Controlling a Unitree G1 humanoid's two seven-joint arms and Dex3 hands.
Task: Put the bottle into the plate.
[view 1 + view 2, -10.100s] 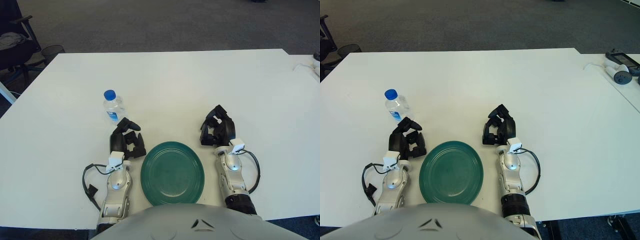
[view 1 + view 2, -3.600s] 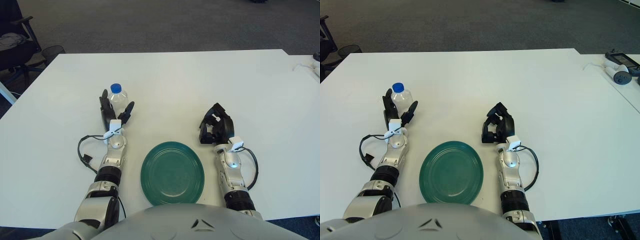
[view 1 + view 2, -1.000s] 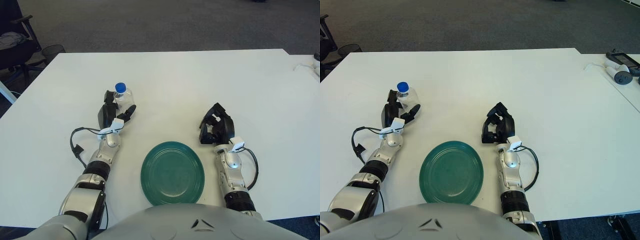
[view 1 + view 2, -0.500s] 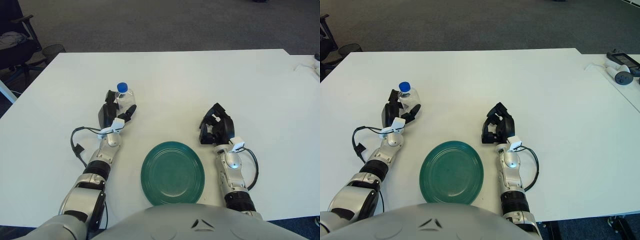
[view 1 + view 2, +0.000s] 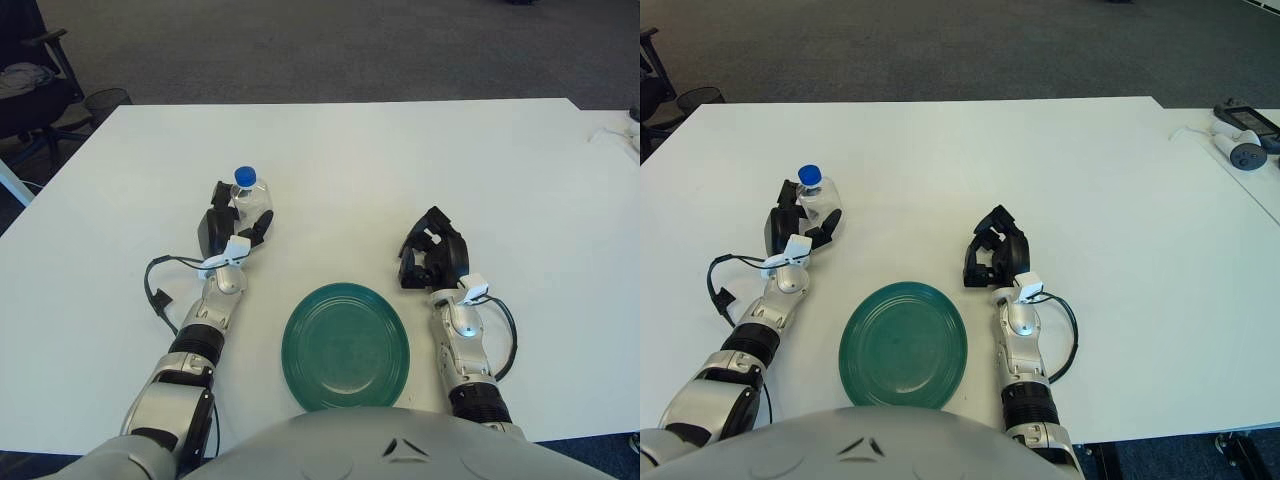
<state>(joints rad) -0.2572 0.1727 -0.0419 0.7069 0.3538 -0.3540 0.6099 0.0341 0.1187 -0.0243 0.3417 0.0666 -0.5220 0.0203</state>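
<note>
Left hand (image 5: 222,225) is clamped on the bottle (image 5: 250,201): black fingers wrap the clear plastic body from the left and near side, one finger (image 5: 263,222) curled across the right. Bottle is small, transparent and ribbed, with a round blue cap, upright or slightly tilted, on the left part of the table (image 5: 400,160). Can't tell if its base touches the tabletop. It sits far-left of the plate (image 5: 345,346), well apart from it.

Plate is a round, dark green, glossy dish with a shallow raised rim, lying flat near the table's near edge, between the two forearms.

Right hand (image 5: 432,255) rests on the table right of the plate, black fingers curled together, holding nothing. Forearms are smooth silver-grey metal with looped black cables at the wrists.

Tabletop is a flat, matte white slab. A black chair (image 5: 30,75) stands far left on grey carpet. A small grey device (image 5: 1238,138) lies far right.
</note>
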